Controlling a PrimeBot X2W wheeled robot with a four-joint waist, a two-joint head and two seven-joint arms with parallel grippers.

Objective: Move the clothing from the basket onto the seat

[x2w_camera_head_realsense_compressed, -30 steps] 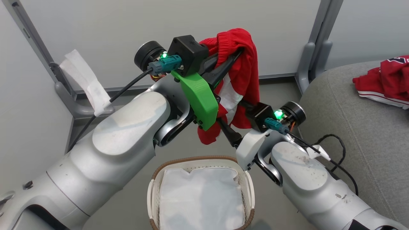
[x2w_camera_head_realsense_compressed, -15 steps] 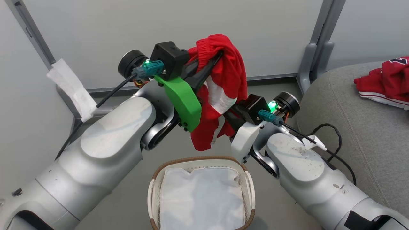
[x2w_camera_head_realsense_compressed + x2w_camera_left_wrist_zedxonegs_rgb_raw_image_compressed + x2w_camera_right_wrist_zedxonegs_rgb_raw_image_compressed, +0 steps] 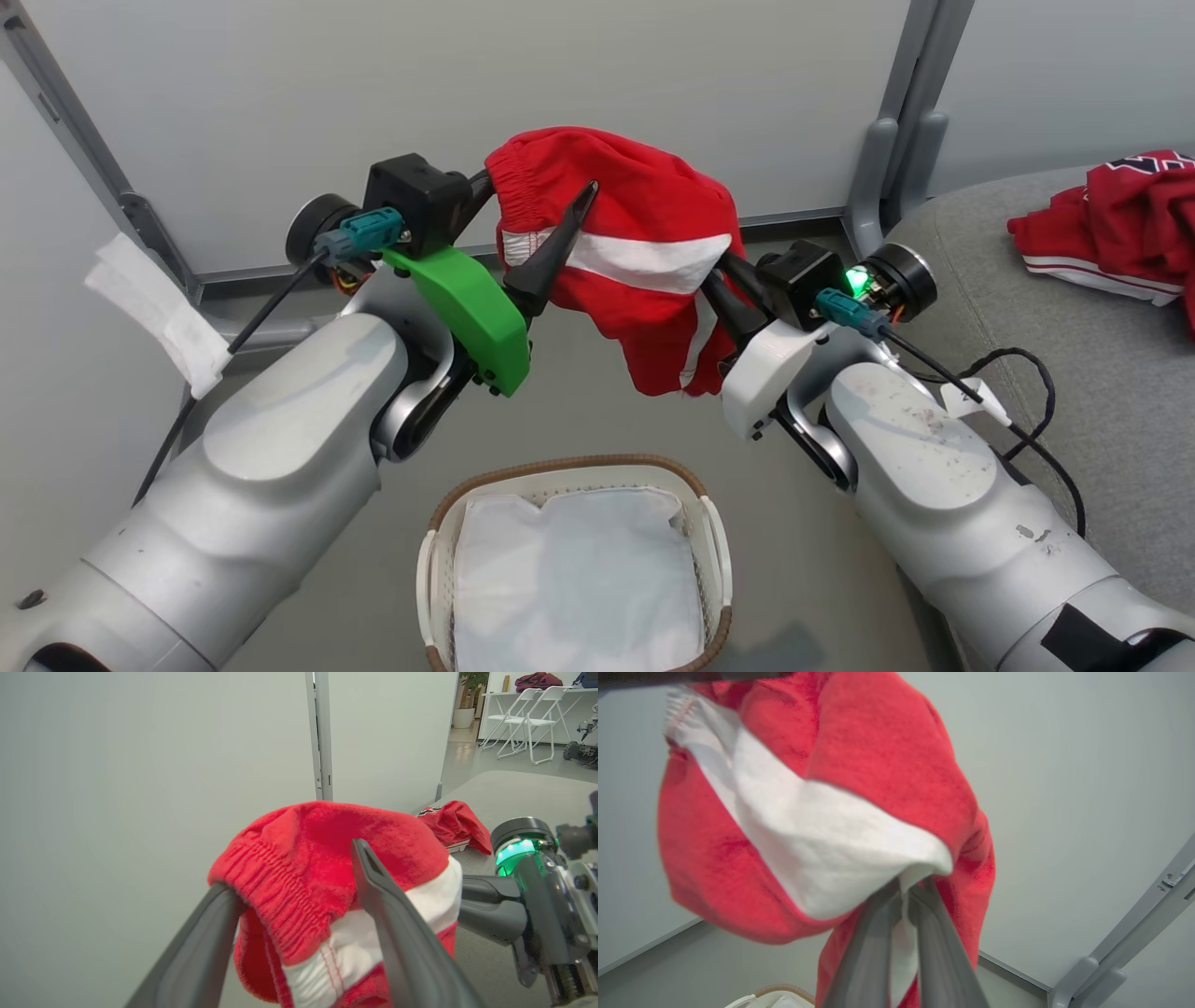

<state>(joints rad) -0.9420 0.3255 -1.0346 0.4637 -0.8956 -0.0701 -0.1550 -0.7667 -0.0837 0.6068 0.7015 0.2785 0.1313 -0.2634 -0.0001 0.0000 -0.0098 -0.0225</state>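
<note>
A pair of red shorts (image 3: pixel 625 252) with a white side stripe hangs in the air above the basket (image 3: pixel 569 465). My right gripper (image 3: pixel 721 271) is shut on their white stripe, seen up close in the right wrist view (image 3: pixel 909 891). My left gripper (image 3: pixel 537 191) is open; the elastic waistband (image 3: pixel 266 886) still drapes over one of its fingers (image 3: pixel 205 933). A red jersey (image 3: pixel 1111 229) lies on the grey seat (image 3: pixel 1074 317) at the right. Only a white sheet (image 3: pixel 574 579) shows inside the basket.
Pale wall panels with grey posts and feet (image 3: pixel 882 177) stand close behind the arms. A strip of white cloth (image 3: pixel 154 308) is fastened to my left arm's cable. A black cable (image 3: pixel 1027 373) loops over the seat's near corner. Grey floor surrounds the basket.
My right gripper has shut on the shorts and my left gripper has opened. The two wrists have moved apart, so the shorts now spread sideways between them instead of hanging bunched.
</note>
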